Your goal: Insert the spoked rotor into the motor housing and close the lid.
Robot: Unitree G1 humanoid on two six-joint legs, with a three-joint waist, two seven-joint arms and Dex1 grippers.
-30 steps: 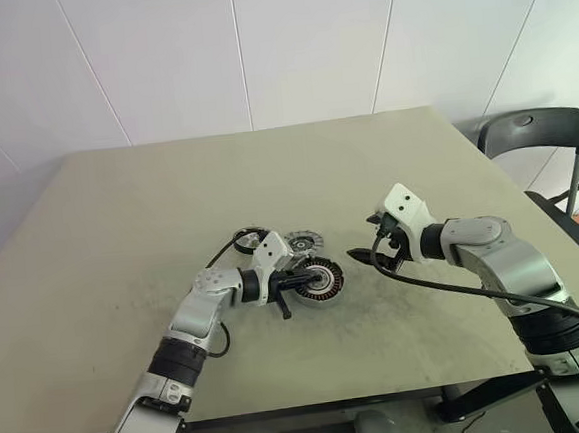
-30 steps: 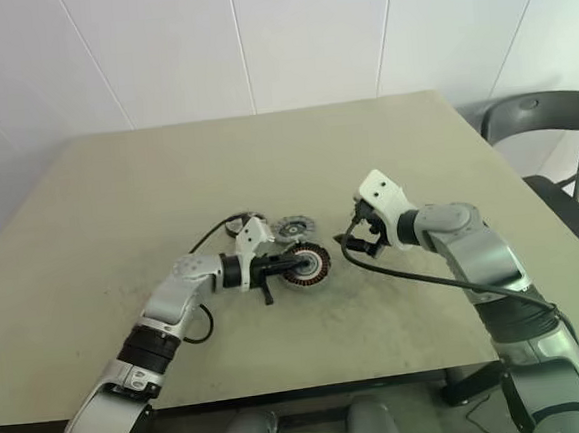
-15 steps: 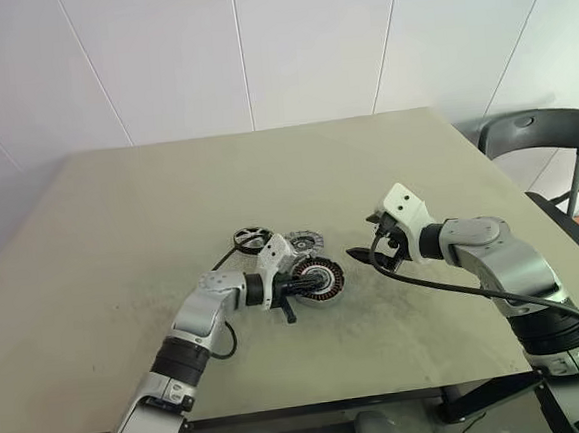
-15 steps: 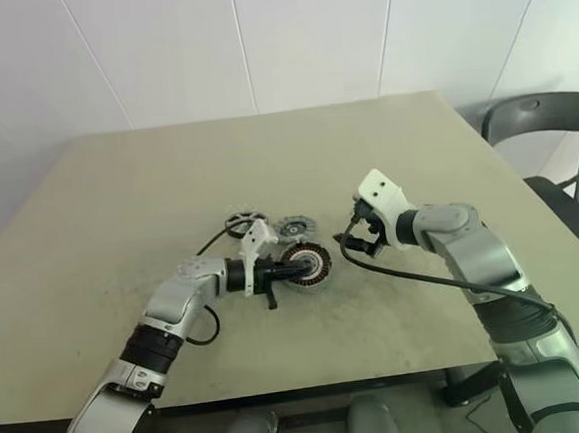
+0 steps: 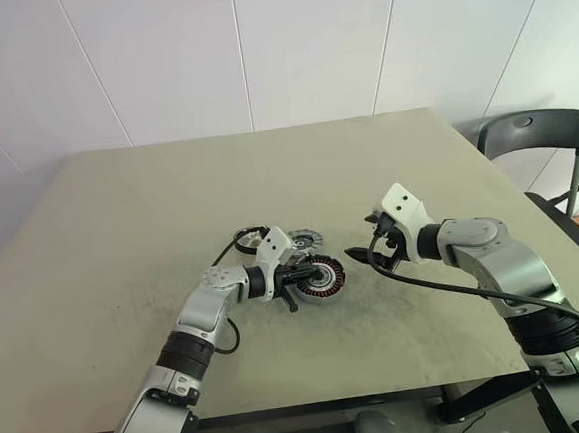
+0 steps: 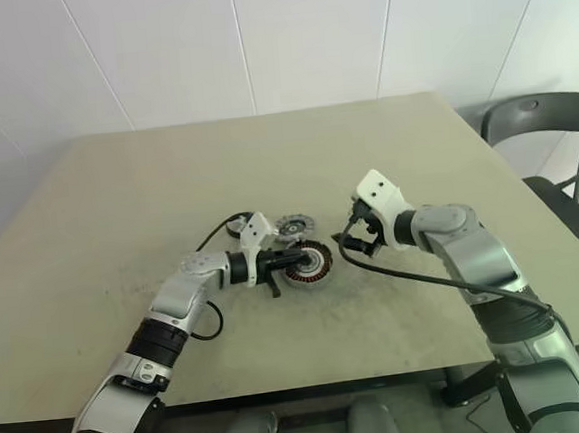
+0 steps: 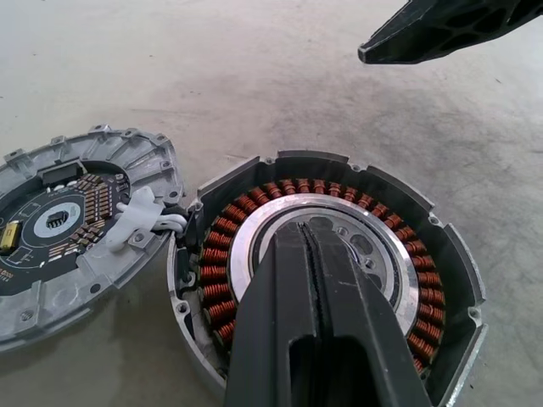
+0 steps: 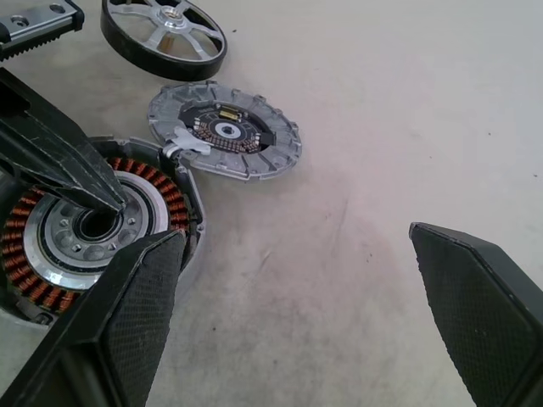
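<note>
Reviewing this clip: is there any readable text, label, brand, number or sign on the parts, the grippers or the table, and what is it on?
No readable text anywhere in these views.
Flat grey-silver scalloped metal lid: the dark circuit board on its face carries small components, but any markings are too small to read.
Squat silver-grey motor housing with copper windings: no lettering seen.
Black-rimmed silver spoked rotor: no lettering seen.
Beige table: unmarked.

On the table, the lid lies just behind the motor housing, the spoked rotor further left
</note>
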